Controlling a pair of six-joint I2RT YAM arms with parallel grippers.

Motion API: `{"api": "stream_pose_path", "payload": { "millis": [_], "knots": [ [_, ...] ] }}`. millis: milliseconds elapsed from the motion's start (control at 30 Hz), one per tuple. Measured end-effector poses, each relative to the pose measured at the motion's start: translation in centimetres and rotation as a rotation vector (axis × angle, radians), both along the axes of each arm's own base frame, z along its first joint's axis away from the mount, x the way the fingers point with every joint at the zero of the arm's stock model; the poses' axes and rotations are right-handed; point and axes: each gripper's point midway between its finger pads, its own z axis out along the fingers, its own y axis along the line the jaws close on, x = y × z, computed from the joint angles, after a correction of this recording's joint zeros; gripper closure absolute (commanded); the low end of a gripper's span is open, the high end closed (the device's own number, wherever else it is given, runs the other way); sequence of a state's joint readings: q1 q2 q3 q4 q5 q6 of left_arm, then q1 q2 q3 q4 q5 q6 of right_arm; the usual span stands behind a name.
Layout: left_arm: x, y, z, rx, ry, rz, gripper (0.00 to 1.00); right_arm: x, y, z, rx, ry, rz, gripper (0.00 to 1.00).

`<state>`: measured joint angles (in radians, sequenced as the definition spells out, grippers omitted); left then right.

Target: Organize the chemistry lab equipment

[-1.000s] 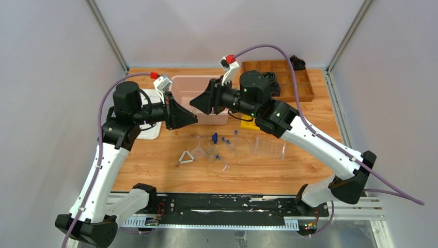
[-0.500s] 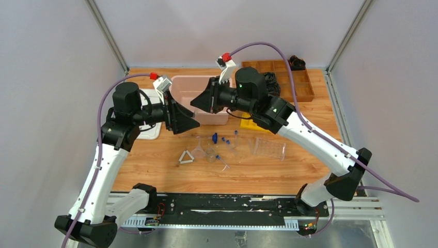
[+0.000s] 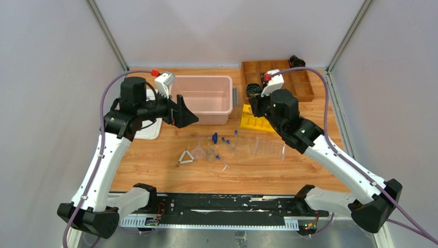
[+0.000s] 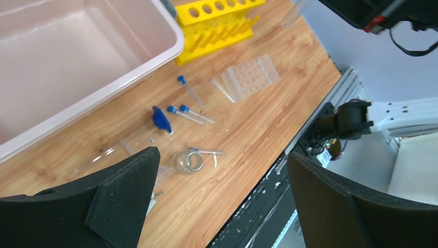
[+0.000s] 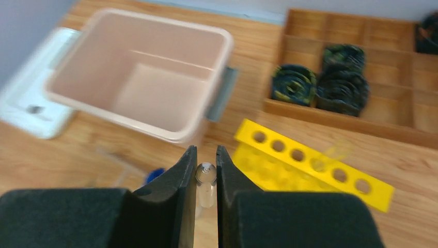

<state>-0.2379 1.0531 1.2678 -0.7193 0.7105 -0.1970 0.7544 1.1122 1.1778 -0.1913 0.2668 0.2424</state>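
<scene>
My right gripper (image 5: pixel 206 155) is shut on a clear uncapped tube (image 5: pixel 206 181), held over the near end of a yellow rack (image 5: pixel 310 157). From above, this gripper (image 3: pixel 250 95) hovers at the bin's right end. The left gripper (image 4: pixel 222 155) is wide open and empty, hanging (image 3: pixel 190 118) above the bin's front left. On the table below lie blue-capped tubes (image 4: pixel 188 92), a small clear jar (image 4: pixel 188 161), a funnel (image 3: pixel 199 150), a white triangle (image 3: pixel 186 157) and a clear tube rack (image 4: pixel 250 76).
A pink bin (image 3: pixel 201 77) stands at the back centre. A wooden compartment tray (image 3: pixel 299 85) at the back right holds black coiled bundles (image 5: pixel 294 82). A white lid-like piece (image 3: pixel 150 132) lies left of the bin. A dark blue piece (image 4: pixel 161 120) lies among the tubes.
The grippers met in front of the bin. The left jaws have opened wide, and the right arm has swung away to the right, over the yellow rack, with the tube.
</scene>
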Motion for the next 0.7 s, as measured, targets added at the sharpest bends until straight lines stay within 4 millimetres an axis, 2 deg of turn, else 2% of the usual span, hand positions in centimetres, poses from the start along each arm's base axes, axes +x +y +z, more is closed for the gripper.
{"api": "stream_pose_path", "payload": {
  "millis": [67,167,233,300,367,600,700],
  "knots": [
    [0.1,0.4,-0.6,0.028,0.012,0.017,0.0,1.5,-2.0,-3.1,-0.067,0.0,-0.069,1.0],
    [0.2,1.0,-1.1,0.069,0.02,0.043,0.0,3.4,-3.8,-7.6,-0.154,0.028,-0.135,1.0],
    [0.4,1.4,-1.2,0.095,0.018,0.058,0.0,4.2,-4.7,-10.1,-0.191,0.039,-0.162,1.0],
    [0.5,1.8,-1.3,0.12,0.016,0.068,0.0,4.6,-5.2,-11.7,-0.207,0.043,-0.177,1.0],
    [0.5,2.0,-1.7,0.142,0.022,0.073,0.0,5.1,-5.3,-12.4,-0.209,0.037,-0.185,1.0],
    [0.5,2.5,-2.6,0.183,0.034,0.077,0.0,7.2,-5.2,-12.2,-0.168,-0.017,-0.221,1.0],
    [0.5,2.7,-2.7,0.195,0.031,0.077,0.0,7.8,-5.2,-12.8,-0.172,-0.014,-0.233,1.0]
  ]
}}
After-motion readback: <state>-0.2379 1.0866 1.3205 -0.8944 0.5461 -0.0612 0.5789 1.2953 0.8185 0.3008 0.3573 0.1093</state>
